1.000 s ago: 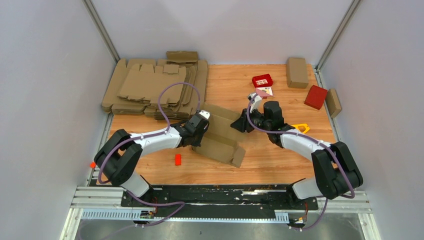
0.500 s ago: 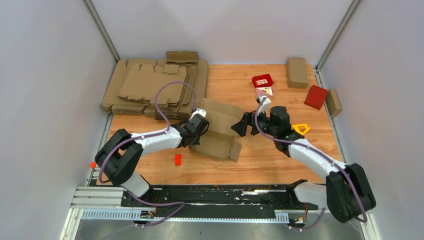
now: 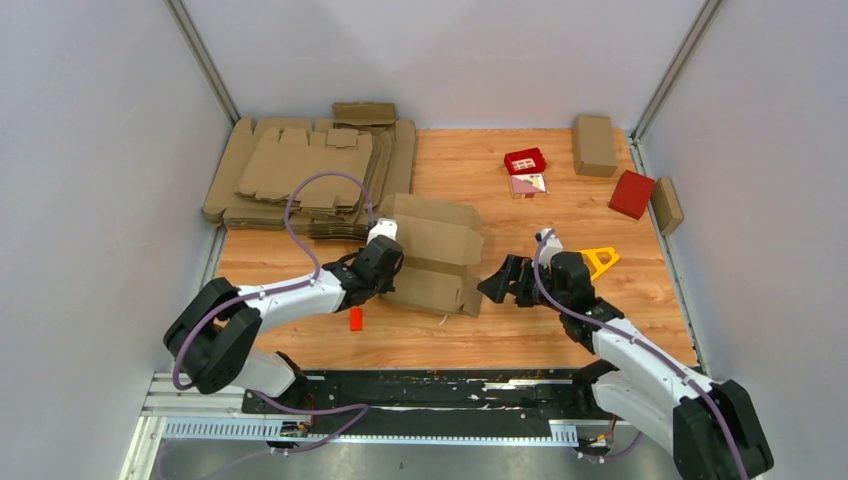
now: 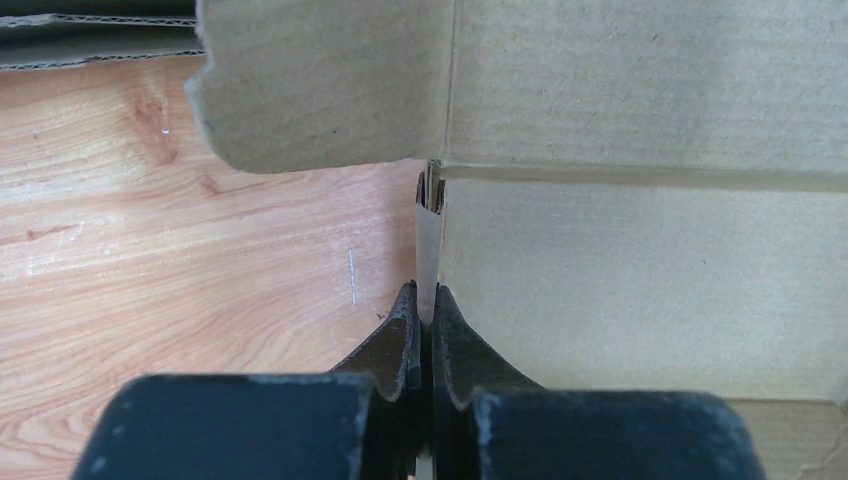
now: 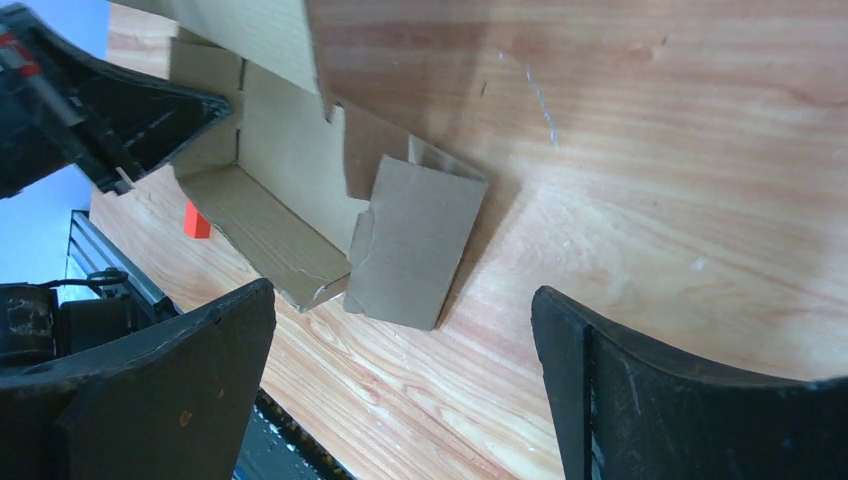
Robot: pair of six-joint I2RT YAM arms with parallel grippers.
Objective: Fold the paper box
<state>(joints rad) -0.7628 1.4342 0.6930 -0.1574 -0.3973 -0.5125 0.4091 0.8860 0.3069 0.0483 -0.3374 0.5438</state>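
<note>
We see the paper box (image 3: 432, 255) mid-bench, half-folded. Our left gripper (image 4: 424, 312) pinches its left edge; our right gripper (image 3: 497, 285) gapes wide just beside it.

Overhead view looks down; both close wrist views share the paper box (image 3: 432, 255).

counter (image 3: 560, 190): wood-grain top carrying everything.
stack of flat cardboard blanks (image 3: 300, 175): far left corner, overlapping layers.
small red block (image 3: 355, 319): near left part of the counter.
yellow triangular frame (image 3: 602, 259): right of centre.
red boxes: one (image 3: 525, 160) far centre, one (image 3: 632, 193) far right.
closed brown cartons: one (image 3: 594, 144) far right, one (image 3: 666, 205) at the right edge.
</note>
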